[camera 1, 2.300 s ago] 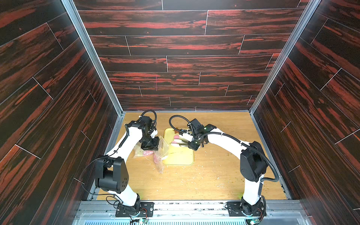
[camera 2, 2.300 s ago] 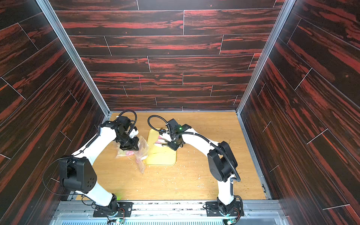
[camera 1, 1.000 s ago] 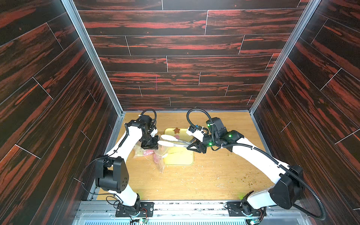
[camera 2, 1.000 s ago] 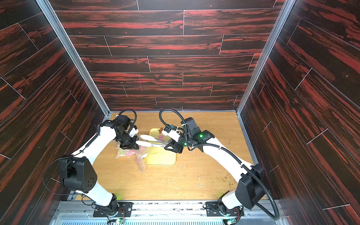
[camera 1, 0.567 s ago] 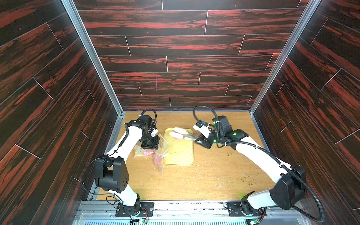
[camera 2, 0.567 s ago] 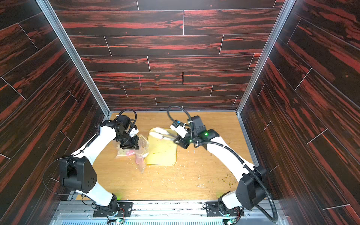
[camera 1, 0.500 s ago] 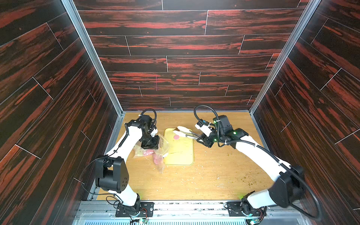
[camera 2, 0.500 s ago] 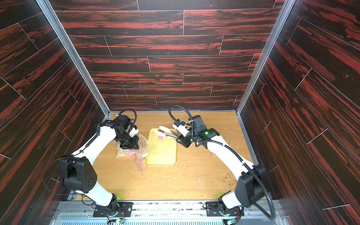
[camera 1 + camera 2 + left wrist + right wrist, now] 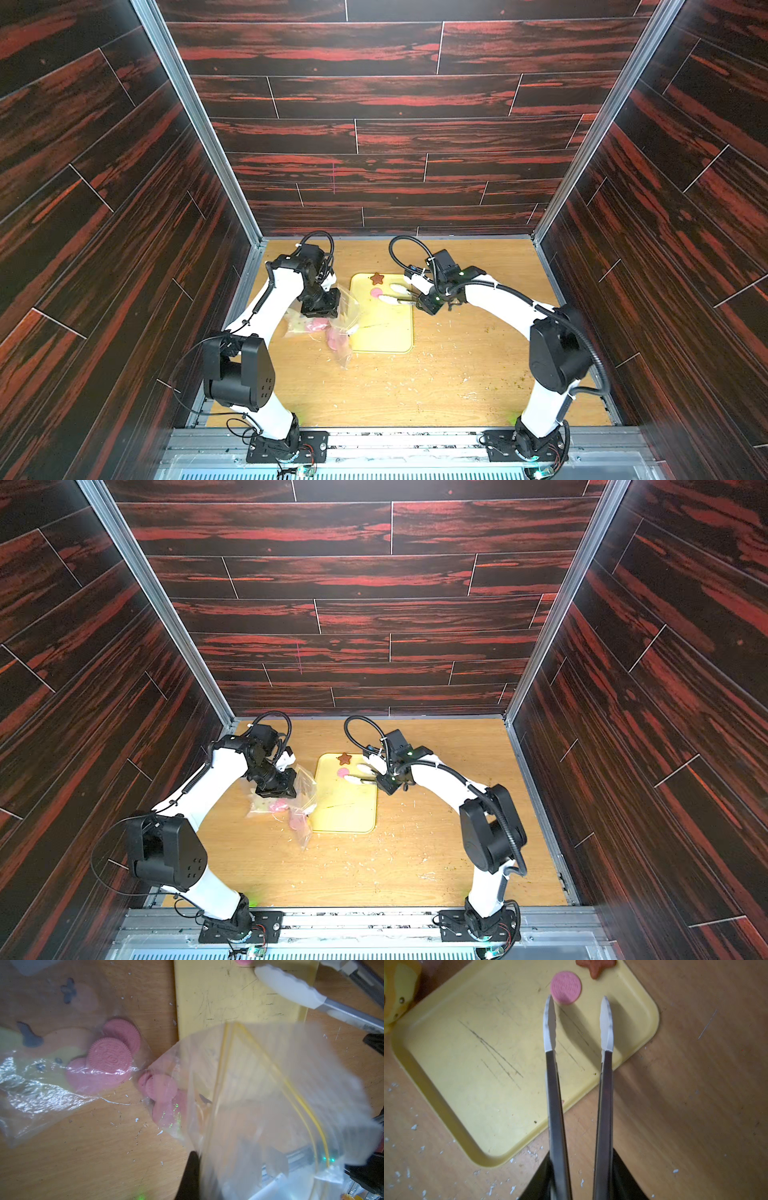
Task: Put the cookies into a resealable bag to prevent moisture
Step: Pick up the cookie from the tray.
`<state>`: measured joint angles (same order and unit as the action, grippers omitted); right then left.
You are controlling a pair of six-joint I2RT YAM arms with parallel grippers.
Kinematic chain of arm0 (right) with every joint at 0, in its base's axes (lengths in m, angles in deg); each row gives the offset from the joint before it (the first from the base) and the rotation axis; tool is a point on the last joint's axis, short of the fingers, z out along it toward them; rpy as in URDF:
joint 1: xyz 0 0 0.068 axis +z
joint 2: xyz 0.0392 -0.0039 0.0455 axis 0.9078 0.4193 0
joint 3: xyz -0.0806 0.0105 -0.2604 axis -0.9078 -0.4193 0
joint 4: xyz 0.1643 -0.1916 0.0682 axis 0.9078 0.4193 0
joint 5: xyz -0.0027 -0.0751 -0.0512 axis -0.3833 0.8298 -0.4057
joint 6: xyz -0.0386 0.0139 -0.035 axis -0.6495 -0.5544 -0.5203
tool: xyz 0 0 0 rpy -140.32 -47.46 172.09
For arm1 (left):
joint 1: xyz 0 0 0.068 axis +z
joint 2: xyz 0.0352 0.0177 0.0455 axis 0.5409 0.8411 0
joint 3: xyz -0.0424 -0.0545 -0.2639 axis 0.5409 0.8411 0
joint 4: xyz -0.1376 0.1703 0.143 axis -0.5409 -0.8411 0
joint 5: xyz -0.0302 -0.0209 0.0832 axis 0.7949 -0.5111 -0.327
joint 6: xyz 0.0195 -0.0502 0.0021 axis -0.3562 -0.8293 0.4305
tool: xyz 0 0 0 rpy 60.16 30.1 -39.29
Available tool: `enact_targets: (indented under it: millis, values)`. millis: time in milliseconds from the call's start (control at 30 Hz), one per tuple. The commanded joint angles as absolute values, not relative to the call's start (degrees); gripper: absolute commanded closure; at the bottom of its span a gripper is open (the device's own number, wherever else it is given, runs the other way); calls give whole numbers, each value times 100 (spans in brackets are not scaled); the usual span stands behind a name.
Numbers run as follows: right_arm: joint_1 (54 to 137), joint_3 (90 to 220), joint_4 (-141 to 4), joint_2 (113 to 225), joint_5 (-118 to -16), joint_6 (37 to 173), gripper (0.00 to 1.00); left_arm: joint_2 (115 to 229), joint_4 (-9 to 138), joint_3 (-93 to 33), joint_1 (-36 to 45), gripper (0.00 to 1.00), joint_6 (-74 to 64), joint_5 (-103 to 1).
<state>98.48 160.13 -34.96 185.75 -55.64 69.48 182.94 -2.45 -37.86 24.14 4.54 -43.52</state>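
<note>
On the tray, one pink cookie lies just past the tongs' spread tips, by one tip. Right gripper clamps the tongs. Left gripper pinches the bag, more cookies inside.

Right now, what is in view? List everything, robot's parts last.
tray: one, yellow, mid table
pink cookie: one, loose on tray, at the tongs' tips
star cookie: one, brown, tray's far edge
flat bag: one, clear with print, on table beside tray
held bag: one, clear, yellow zip, mouth lifted
bagged cookies: several, pink, in both bags
tongs: one, steel, white tips, open over tray
crumbs: many, white, scattered on table
left gripper: shut on held bag
right gripper: gripping tongs
</note>
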Motion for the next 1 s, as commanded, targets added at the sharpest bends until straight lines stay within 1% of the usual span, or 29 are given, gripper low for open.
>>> enact_targets:
  millis: [0, 233, 467, 667, 800, 967]
  values:
    - [9963, 16293, -3546, 18849, -5521, 6799, 59, 18332, -410, -3918, 2441, 100, 526, -4331]
    - [10054, 16438, -3496, 19088, -5568, 6735, 59, 18350, -415, -3895, 2439, 100, 555, -4336]
    - [10192, 16662, -3373, 19324, -5156, 6701, 59, 18350, -383, -3878, 2444, 100, 556, -4320]
    - [10256, 16880, -3227, 19489, -4992, 6732, 62, 18332, -380, -3843, 2439, 100, 546, -4318]
    - [10272, 16940, -3163, 19476, -4987, 6750, 66, 18314, -379, -3834, 2442, 100, 547, -4319]
    - [10273, 16768, -3211, 19159, -5034, 6770, 67, 18324, -372, -3821, 2440, 100, 548, -4330]
